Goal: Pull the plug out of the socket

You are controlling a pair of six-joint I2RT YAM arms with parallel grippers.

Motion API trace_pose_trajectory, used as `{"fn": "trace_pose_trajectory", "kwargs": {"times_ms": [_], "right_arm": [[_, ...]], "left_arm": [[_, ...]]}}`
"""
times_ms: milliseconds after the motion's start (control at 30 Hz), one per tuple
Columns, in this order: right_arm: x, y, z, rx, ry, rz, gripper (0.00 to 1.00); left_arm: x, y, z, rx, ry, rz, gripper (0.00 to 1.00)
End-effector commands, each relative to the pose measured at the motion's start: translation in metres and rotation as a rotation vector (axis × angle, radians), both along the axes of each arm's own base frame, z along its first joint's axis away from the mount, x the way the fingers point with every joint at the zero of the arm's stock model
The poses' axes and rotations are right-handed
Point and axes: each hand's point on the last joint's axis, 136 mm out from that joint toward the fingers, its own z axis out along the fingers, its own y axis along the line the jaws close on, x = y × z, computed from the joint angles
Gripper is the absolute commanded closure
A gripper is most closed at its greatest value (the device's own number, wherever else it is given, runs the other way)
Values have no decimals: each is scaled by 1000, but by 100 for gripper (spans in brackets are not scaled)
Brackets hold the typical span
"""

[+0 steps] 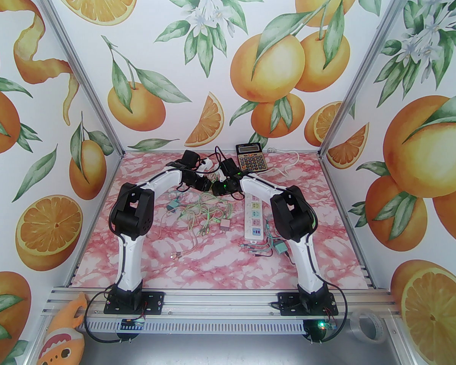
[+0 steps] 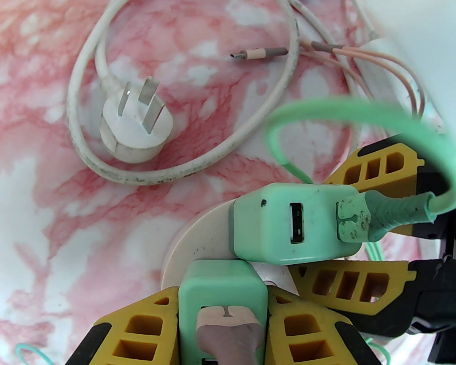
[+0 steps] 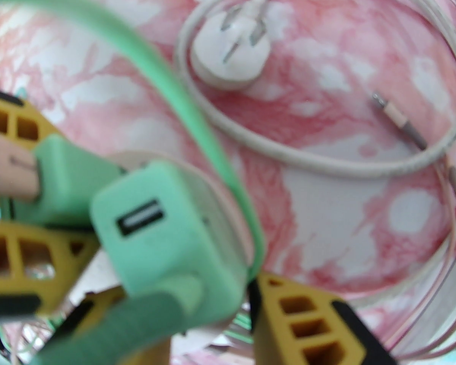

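Note:
Both grippers meet over the far middle of the table. A round white socket (image 2: 197, 238) carries two mint-green USB charger plugs side by side. The left gripper (image 2: 222, 299) is shut on the plug with the pink cable (image 2: 220, 280), yellow fingers (image 2: 140, 329) pressed on both its sides. The right gripper (image 2: 311, 226) is shut on the plug with the green cable (image 2: 266, 222), one finger above and one below it. In the right wrist view that plug (image 3: 163, 234) fills the gripper (image 3: 174, 299), and the socket's rim (image 3: 209, 188) peeks out behind. From above, the left gripper (image 1: 201, 181) and right gripper (image 1: 222, 184) nearly touch.
A white three-pin plug (image 2: 136, 127) with its coiled cord lies on the pink marble table below the grippers, beside a loose pink cable end (image 2: 258, 53). A calculator (image 1: 252, 157) sits at the back, a white power strip (image 1: 255, 215) under the right arm, tangled cables (image 1: 205, 211) mid-table.

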Motion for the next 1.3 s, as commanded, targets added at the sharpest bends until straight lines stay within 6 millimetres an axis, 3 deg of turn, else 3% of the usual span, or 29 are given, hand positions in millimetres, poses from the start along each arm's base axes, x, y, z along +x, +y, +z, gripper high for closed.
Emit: {"fn": "trace_pose_trajectory", "kwargs": {"times_ms": [0,167,600,933,1267], "right_arm": [[-39,-31,-67,-199,179,20,63],[-41,-31,-68,-218,179,33,63],[-44,-28,-69,-240,183,65,64],[-44,-26,-69,-241,191,81,64],[-45,-25,-69,-252,192,88,64]], "left_arm": [[2,-18,40,23,-163,-69,85],[3,-20,39,5,-138,-66,86],[21,-5,45,-256,71,60,88],[10,-12,46,-41,-114,-21,88],[11,-16,50,-91,-84,-15,89]]}}
